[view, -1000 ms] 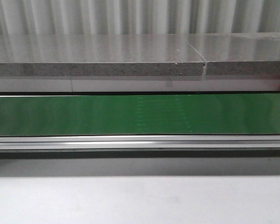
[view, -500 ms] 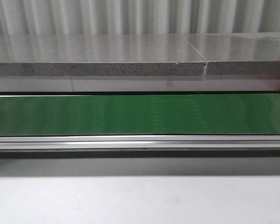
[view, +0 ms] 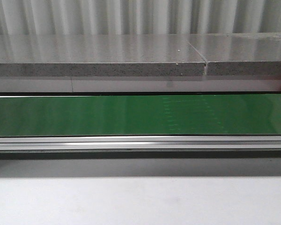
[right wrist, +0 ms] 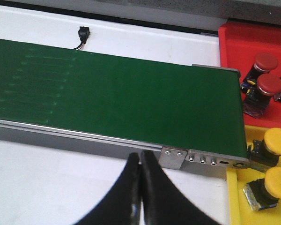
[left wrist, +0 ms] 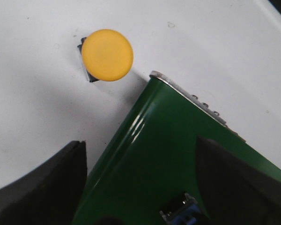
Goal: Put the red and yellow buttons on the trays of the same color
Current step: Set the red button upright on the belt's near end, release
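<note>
The right gripper [right wrist: 139, 187] sits nearest its camera with its two black fingers pressed together and nothing between them, hanging over the white table [right wrist: 47, 187] just short of the conveyor's metal side rail [right wrist: 173, 157]. Past that rail the green belt [right wrist: 117, 98] runs to its end, and beyond the end stand two trays. The yellow tray [right wrist: 236, 206] is at the near corner and carries two yellow buttons [right wrist: 277, 140], each a round, matte, domed cap on a small dark squarish base; one [right wrist: 276, 182] lies tipped so its base with a bluish part faces the belt. Further off, the red tray [right wrist: 239, 47] holds at least three red buttons [right wrist: 266, 62] of the same form, dark red caps, standing close together [right wrist: 270, 85]. A small black connector with a thin wire [right wrist: 84, 33] lies on the table at the belt's far edge. In the left wrist view the left gripper [left wrist: 140, 187] is spread wide, its dark fingers [left wrist: 47, 187] on either side of the belt's end corner [left wrist: 178, 159] and gripping nothing. Beyond that corner, on the white table, a single yellow button [left wrist: 107, 54] sits apart from the belt, cap facing the camera, its dark base peeking out at one side. The front view shows the belt [view: 131, 115] and the grey ledge [view: 98, 61] behind it.
</note>
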